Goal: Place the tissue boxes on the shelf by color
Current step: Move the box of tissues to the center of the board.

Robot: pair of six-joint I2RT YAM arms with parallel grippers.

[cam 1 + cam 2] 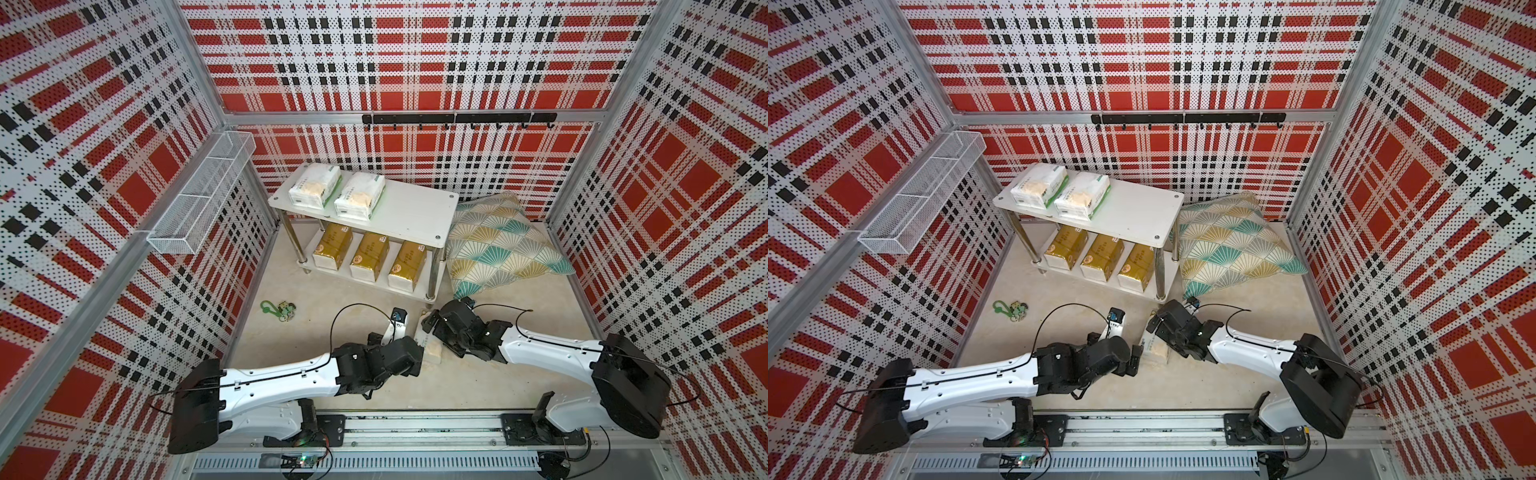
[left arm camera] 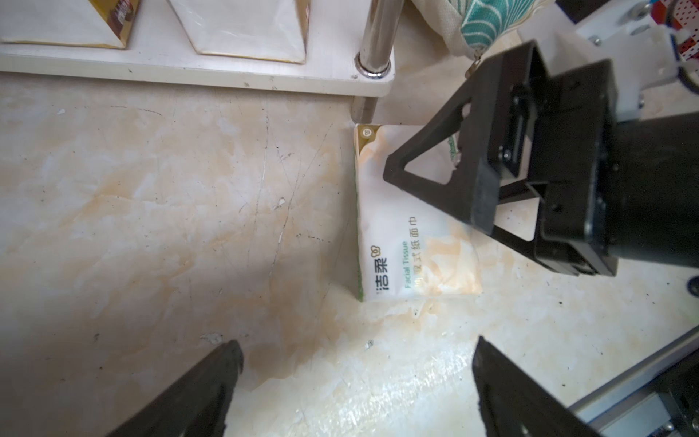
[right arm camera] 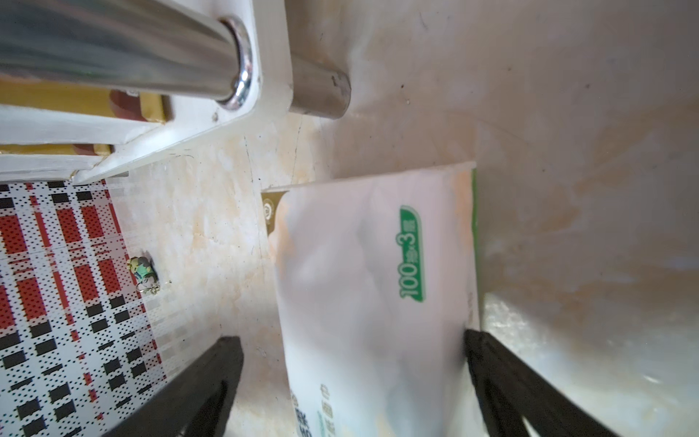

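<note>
Gold packs (image 1: 369, 255), three — white packs (image 1: 359, 200), three

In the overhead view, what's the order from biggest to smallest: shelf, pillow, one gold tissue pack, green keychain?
Largest first, in a top view:
shelf
pillow
gold tissue pack
green keychain
No two look alike in size.

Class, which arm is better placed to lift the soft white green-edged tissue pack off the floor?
Right. The right claw straddles the tissue pack; the left claw hangs open over bare floor.
</note>
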